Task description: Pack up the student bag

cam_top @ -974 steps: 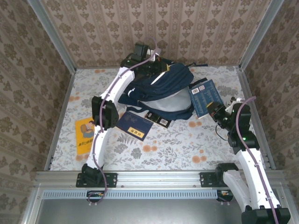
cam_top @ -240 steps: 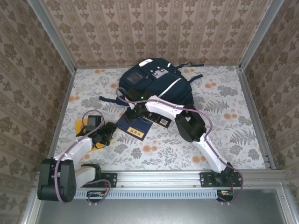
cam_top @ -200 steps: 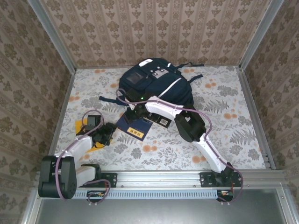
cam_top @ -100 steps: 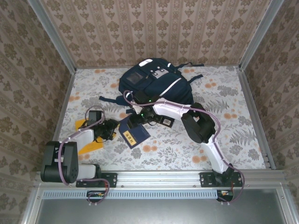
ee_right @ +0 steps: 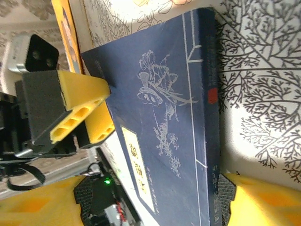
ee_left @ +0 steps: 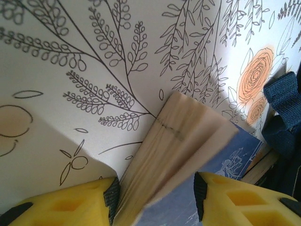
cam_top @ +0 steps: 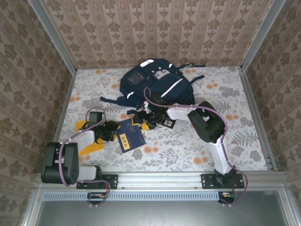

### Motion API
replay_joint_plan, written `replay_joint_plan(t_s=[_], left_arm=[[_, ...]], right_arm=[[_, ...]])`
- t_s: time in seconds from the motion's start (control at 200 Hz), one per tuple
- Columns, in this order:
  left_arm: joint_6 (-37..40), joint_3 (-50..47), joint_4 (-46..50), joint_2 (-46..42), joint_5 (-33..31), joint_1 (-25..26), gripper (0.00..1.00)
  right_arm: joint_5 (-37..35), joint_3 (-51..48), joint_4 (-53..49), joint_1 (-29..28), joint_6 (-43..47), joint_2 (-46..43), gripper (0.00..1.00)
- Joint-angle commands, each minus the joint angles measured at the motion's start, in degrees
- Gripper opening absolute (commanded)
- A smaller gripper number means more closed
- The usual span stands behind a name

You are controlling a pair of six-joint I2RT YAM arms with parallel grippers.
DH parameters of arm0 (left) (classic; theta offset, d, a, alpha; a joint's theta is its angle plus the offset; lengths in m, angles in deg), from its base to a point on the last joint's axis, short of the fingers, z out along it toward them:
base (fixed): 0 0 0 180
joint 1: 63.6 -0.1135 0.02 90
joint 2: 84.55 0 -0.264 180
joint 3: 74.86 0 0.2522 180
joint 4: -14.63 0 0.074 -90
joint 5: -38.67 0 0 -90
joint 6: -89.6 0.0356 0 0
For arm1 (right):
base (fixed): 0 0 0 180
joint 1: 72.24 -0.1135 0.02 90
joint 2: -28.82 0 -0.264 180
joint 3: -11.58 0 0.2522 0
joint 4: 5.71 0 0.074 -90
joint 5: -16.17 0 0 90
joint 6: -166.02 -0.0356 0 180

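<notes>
The student bag [cam_top: 155, 82], navy with white stripes, lies zipped at the back centre of the table. In front of it lies a navy book [cam_top: 129, 137] with a cream label. My left gripper [cam_top: 114, 129] reaches it from the left. In the left wrist view that gripper [ee_left: 155, 195] has a corner of the book [ee_left: 188, 136] between its pads, one on the page edge and one on the cover. My right gripper [ee_right: 155, 202] straddles the book [ee_right: 164, 117], one pad at the spine and a gap at the other. It sits at the book's far right [cam_top: 141, 118].
A yellow book [cam_top: 84, 141] lies under the left forearm near the left edge. A small black packet [cam_top: 165, 123] rests beside the right gripper. A blue bag strap [ee_left: 287, 103] trails onto the floral cloth. Patterned walls and metal posts ring the table.
The navy book has swung round and slid left and nearer, into the left gripper. The left jaws have opened and are now closing on its corner. The right gripper has followed it round and opened.
</notes>
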Motion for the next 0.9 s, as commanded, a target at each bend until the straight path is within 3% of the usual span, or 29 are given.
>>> replay_joint_plan(t_s=[0.0, 0.165, 0.325, 0.615, 0.77, 0.895], left_arm=[[-0.1, -3.3, -16.4, 7.7, 4.8, 3.9, 0.5], [0.1, -3.0, -15.7, 7.1, 4.8, 4.0, 0.49], [0.1, -3.3, -15.8, 7.4, 4.7, 4.0, 0.49], [0.1, -3.4, -15.8, 6.8, 4.9, 4.4, 0.48], [1.8, -1.9, -11.4, 3.6, 3.9, 4.4, 0.48], [6.3, 2.9, -2.3, -2.5, 1.3, 5.0, 0.54]], right_arm=[[7.5, -1.7, 13.5, -2.0, -9.4, -2.0, 0.69], [8.2, -4.4, 19.4, -2.1, -12.7, -1.0, 0.55], [9.0, -5.8, 22.1, -2.9, -13.5, -0.8, 0.49], [4.1, -4.7, 8.0, -3.2, -3.2, -0.2, 0.48], [-2.6, -5.0, 0.8, -2.5, 1.2, -2.5, 0.23], [-4.2, -8.5, 1.1, -0.8, 2.8, -9.3, 0.03]])
